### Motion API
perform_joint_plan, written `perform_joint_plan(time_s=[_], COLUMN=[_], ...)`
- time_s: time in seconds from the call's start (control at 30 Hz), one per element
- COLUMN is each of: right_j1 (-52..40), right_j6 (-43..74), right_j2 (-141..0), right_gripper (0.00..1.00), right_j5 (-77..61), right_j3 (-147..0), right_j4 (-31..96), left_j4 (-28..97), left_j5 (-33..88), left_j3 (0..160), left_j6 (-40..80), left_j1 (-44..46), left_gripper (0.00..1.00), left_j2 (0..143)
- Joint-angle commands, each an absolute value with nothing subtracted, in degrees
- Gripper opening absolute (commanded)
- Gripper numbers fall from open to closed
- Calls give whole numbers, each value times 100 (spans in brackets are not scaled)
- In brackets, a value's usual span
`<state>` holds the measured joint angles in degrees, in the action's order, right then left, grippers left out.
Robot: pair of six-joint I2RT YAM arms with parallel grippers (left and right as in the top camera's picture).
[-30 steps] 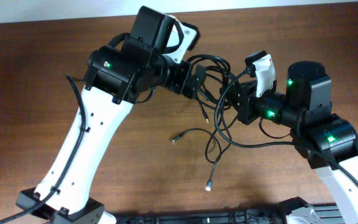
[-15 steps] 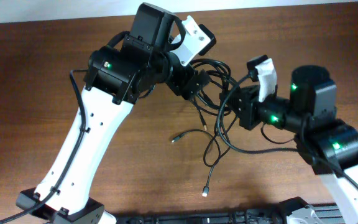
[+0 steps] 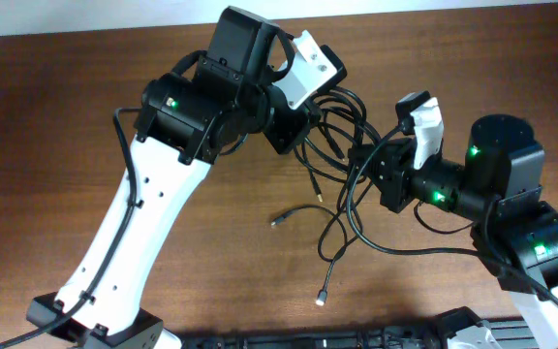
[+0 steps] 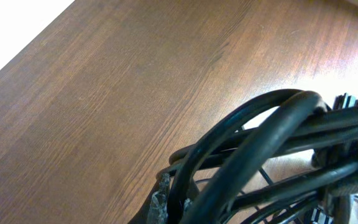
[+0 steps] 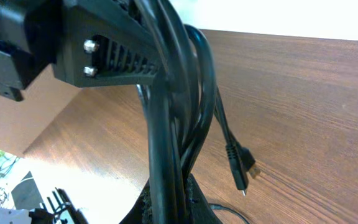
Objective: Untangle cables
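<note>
Honestly, light floppy stuff: thin black cables (image 3: 335, 131) bunched up between the two sets of jaws, lifted off the desk (image 3: 85, 58), tails drooping below toward a small plug (image 3: 325, 296). Soft, a bit slick, probably prone to snagging at the knot. Both pinching: left jaws tight on the bundle, right jaws on several strands. Better to grab one strand near a free end, not the whole clump. No bins or boxes anywhere in view.
</note>
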<state>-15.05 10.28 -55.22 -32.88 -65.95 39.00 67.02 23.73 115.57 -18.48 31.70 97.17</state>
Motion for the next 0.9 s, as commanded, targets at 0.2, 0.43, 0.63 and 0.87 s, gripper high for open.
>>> perform_joint_plan(time_s=[0.2, 0.43, 0.63, 0.87], right_j1=[-1525, -1525, -1525, -1525], right_j6=[316, -1328, -2842, -3579], right_j2=[-5413, -5164, -5146, -5164], right_gripper=[66, 73, 85, 89], right_j5=[-2668, -2665, -2626, -2403], right_j3=[-6635, -6635, -6635, -6635], right_j4=[4209, 4156, 4167, 4160], left_j4=[6702, 6825, 6823, 6906], left_j5=[1260, 1691, 2550, 2923], left_j3=[11673, 11673, 11673, 11673], left_j6=[-921, -928, -998, -1256], left_j1=[3096, 3098, 3098, 3190], left_gripper=[0, 0, 0, 0], left_j2=[9618, 9618, 9618, 9618])
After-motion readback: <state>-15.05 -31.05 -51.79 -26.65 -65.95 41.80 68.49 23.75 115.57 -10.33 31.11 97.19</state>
